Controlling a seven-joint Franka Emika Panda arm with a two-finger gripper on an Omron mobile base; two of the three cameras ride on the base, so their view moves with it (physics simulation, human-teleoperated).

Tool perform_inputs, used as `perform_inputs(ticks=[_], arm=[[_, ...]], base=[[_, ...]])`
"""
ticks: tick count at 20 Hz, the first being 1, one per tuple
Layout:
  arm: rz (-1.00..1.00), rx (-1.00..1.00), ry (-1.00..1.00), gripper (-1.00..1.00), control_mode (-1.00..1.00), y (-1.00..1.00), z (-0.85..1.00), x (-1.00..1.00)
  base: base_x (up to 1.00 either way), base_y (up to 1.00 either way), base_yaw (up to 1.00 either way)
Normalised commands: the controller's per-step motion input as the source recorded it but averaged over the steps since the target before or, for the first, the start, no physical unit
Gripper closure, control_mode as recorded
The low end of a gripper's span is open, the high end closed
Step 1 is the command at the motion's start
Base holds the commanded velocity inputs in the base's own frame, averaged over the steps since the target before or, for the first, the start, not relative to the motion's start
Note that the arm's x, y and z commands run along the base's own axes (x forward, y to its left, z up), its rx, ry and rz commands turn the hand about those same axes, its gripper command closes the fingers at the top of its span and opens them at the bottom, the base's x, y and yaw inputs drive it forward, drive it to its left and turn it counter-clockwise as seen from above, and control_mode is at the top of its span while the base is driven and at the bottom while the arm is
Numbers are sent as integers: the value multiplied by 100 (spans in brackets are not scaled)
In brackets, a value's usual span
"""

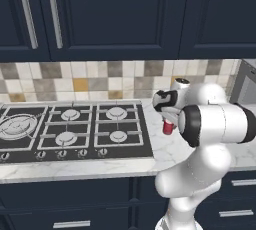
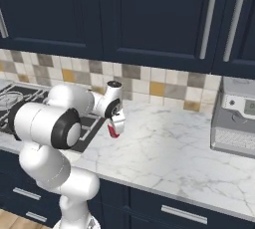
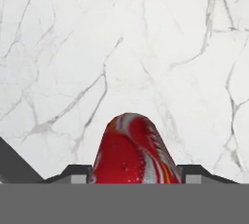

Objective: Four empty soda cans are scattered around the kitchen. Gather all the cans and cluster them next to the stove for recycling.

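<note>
Navy cabinets hang above a beige-grey mosaic backsplash and a white marble counter [image 2: 169,146]. At left, the black stove [image 1: 75,129] sits flush in the counter, its grates bare. Just right of the stove's edge, the gripper [image 2: 115,129] points downward, fingers pinching a red soda can [image 1: 168,127] above the marble; the hand view shows the can [image 3: 133,150] clamped between both fingertips. Farther right stands a steel appliance [image 2: 234,123].
</note>
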Motion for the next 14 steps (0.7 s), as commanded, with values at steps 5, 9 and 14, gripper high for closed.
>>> perform_inputs(ticks=[5, 9, 14], arm=[[0, 5, 0, 100, -100, 0, -26, 24], [0, 2, 0, 100, -100, 0, -24, 21], [0, 1, 0, 100, -100, 0, -25, 15]], base=[[0, 0, 0], [0, 0, 0], [0, 0, 0]])
